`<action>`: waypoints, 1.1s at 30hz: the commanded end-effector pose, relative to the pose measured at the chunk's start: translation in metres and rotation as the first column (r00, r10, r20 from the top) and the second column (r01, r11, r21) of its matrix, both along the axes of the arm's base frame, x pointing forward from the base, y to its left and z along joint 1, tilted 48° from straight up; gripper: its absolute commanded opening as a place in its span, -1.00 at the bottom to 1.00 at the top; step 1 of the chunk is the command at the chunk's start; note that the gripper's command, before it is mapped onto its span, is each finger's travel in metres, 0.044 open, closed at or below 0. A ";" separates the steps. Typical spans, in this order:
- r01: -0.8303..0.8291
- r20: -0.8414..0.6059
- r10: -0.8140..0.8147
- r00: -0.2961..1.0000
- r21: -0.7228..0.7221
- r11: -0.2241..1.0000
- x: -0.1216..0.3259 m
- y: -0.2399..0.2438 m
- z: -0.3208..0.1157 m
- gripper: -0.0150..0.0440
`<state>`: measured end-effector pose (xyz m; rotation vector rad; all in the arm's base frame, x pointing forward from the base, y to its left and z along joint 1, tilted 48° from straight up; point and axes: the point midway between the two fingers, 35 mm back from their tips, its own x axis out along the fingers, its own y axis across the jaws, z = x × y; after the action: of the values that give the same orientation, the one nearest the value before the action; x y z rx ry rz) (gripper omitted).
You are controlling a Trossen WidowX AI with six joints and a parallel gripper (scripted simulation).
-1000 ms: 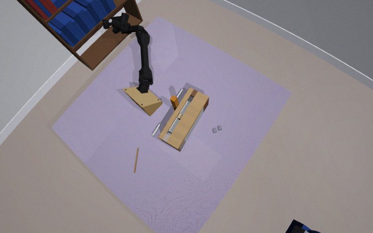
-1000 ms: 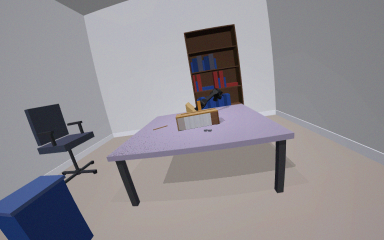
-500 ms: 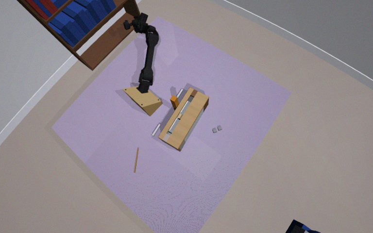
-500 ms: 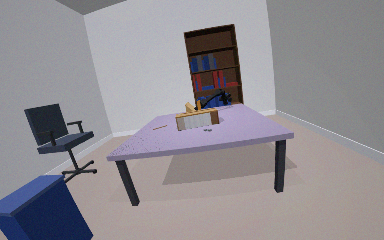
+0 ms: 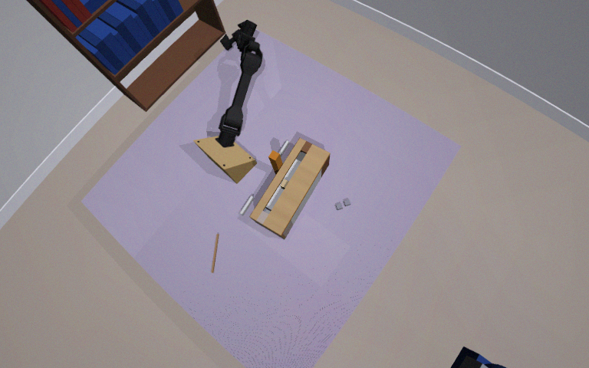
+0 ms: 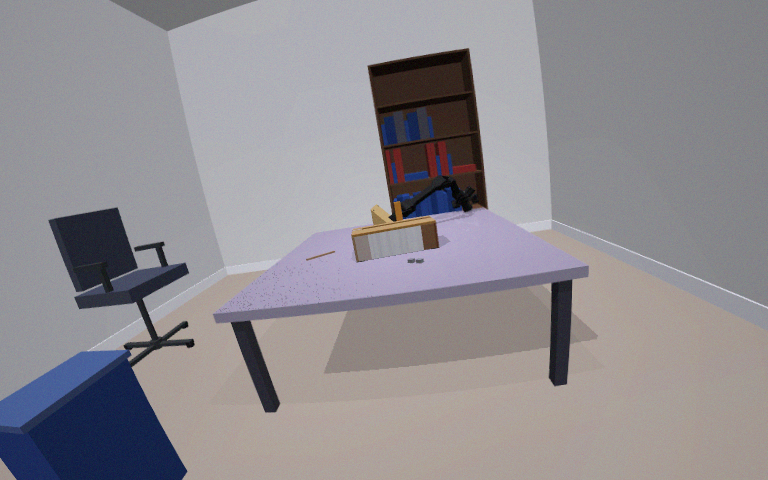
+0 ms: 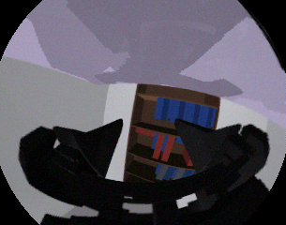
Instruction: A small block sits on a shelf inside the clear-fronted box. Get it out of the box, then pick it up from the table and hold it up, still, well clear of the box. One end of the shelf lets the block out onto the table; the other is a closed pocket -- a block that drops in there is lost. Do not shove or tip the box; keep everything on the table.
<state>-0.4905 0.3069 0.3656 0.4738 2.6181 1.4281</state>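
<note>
The wooden box (image 5: 301, 188) (image 6: 396, 242) stands on the lilac table (image 5: 380, 150) (image 6: 483, 261). A long slot is open in its top. A small tan block (image 5: 284, 183) shows in the slot near mid-length, in the top view. The box front is pale and see-through in the middle, brown at one end and pale at the other; no block can be made out through it in the exterior view. My gripper (image 7: 149, 122) is open and empty, far from the box, by the table edge near the bookcase. Which end is the pocket cannot be told.
An orange upright piece (image 5: 274, 159) (image 6: 397, 210) stands against the box's arm side. White bars (image 5: 284, 147) (image 5: 246, 205) lie beside it. A thin stick (image 5: 215, 253) (image 6: 320, 255) and two small grey cubes (image 5: 342, 203) (image 6: 415, 260) lie on the table. The wedge base (image 5: 225, 157) is near the box.
</note>
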 end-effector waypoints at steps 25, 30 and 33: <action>0.443 0.048 -0.686 0.726 0.731 0.520 0.315 0.110 0.114 0.86; 0.444 0.097 -0.833 0.544 0.810 0.384 0.396 0.127 0.113 0.86; 0.418 0.133 -0.898 0.420 0.850 0.322 0.445 0.131 0.109 0.86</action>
<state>-0.0933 0.4356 0.4777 0.9413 1.0797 1.8251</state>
